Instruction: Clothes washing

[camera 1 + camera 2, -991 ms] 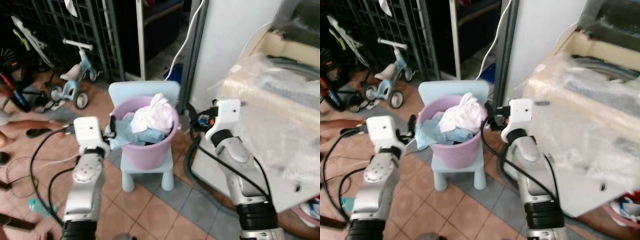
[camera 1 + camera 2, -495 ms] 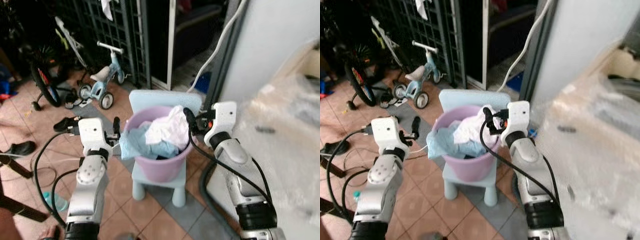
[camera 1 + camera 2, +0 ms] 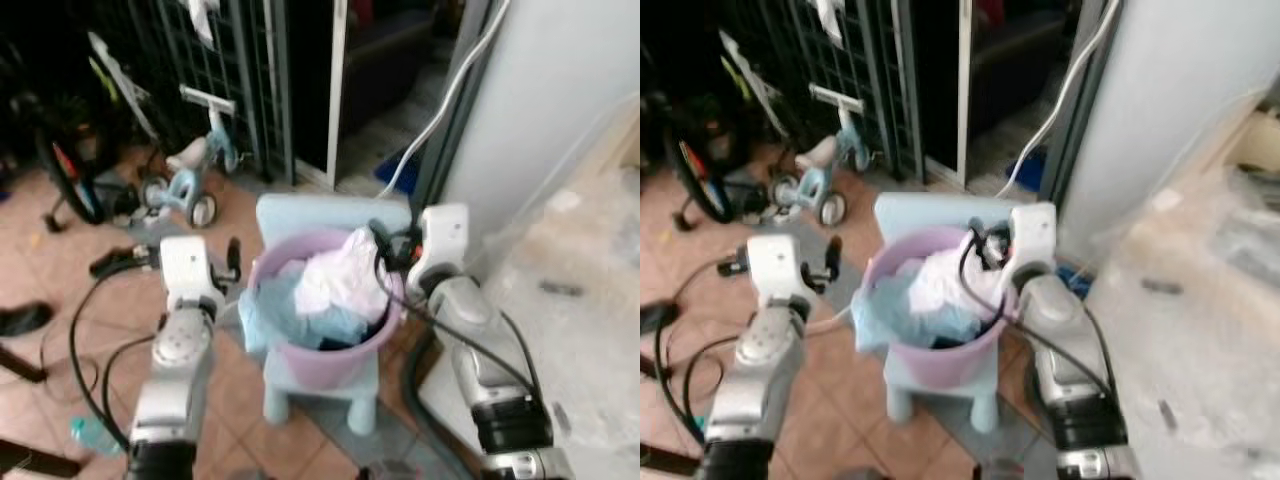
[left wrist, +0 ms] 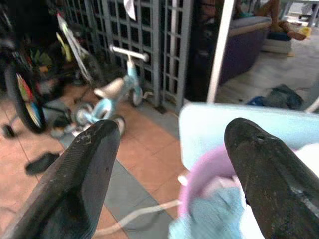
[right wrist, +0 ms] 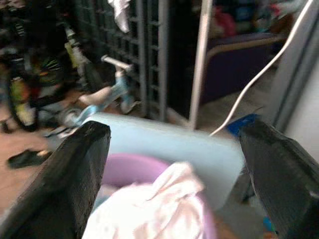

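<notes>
A pink laundry bucket (image 3: pixel 325 355) stands on a small light-blue chair (image 3: pixel 330 215). White cloth (image 3: pixel 345 280) and light-blue cloth (image 3: pixel 275 310) pile up in the bucket and hang over its rim. My left gripper (image 3: pixel 232 262) is open, just to the left of the rim. At the right rim my right gripper (image 3: pixel 382 248) is open too, close to the white cloth. Both wrist views look over the bucket (image 4: pixel 204 177) and the chair back (image 5: pixel 159 142) between spread black fingers (image 4: pixel 84 169).
A washing machine under clear plastic (image 3: pixel 580 280) stands at the right, against a white wall (image 3: pixel 560 90). A child's tricycle (image 3: pixel 195 165), a bicycle (image 3: pixel 60 150) and a metal grille (image 3: pixel 225 60) are at the back left. Cables (image 3: pixel 90 330) run across the tiled floor.
The camera has shifted, with blur. Both grippers stay on either side of the bucket, the right one a little nearer the white cloth.
</notes>
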Robot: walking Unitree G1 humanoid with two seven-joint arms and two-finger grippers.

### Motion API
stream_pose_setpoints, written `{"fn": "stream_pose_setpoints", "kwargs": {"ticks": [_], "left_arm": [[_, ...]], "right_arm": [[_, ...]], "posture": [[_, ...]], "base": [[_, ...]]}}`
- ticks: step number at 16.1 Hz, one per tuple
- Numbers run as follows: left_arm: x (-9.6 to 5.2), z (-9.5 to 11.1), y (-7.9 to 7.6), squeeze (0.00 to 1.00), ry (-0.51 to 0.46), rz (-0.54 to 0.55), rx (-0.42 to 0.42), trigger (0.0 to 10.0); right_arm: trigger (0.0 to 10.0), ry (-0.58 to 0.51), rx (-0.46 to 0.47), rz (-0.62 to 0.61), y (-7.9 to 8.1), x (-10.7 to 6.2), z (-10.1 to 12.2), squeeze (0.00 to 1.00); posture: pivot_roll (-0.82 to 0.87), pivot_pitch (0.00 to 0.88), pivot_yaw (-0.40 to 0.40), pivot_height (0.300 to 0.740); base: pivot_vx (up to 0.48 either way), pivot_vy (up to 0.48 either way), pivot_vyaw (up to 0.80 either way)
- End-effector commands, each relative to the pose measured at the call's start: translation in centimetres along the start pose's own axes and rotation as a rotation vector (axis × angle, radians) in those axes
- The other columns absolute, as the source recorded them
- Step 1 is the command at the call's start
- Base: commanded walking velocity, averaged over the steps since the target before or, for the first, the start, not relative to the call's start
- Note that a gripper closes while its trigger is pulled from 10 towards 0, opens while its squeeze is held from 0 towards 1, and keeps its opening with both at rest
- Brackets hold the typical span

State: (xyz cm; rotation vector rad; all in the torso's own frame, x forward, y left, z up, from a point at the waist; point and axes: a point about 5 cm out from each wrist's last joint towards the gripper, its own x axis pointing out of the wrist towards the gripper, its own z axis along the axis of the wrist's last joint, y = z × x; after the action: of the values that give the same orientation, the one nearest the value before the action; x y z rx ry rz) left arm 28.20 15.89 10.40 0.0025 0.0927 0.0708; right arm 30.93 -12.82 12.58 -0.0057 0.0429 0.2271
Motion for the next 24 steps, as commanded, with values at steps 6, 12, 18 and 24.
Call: {"fn": "stream_pose_setpoints", "kwargs": {"ticks": [6,12,18,24], "left_arm": [[-0.7,-0.9,1.9,0.0,0.061,0.039,0.039,10.0],[-2.6,-1.6,1.9,0.0,0.103,0.008,0.039,10.0],[-6.9,-3.1,2.9,0.0,0.218,0.017,0.052,10.0],[-9.5,-3.0,4.5,0.0,0.276,0.077,0.104,10.0]], "right_arm": [[10.0,0.055,-0.08,-0.13,-0.9,-0.1,-0.8,0.0],[10.0,0.172,-0.075,-0.187,-1.0,-0.8,-3.1,0.0],[10.0,0.435,-0.009,-0.154,-0.3,-0.6,-7.7,0.0],[10.0,0.576,0.044,-0.13,0.9,1.2,-10.1,0.0]], "posture": [[0.0,0.0,0.01,0.74],[0.04,0.0,-0.036,0.74],[0.09,0.078,-0.056,0.74],[0.21,0.172,-0.119,0.74]], "base": [[0.342,0.0,0.0],[0.0,0.0,-0.3],[0.0,0.0,0.0],[0.0,0.0,0.0]]}}
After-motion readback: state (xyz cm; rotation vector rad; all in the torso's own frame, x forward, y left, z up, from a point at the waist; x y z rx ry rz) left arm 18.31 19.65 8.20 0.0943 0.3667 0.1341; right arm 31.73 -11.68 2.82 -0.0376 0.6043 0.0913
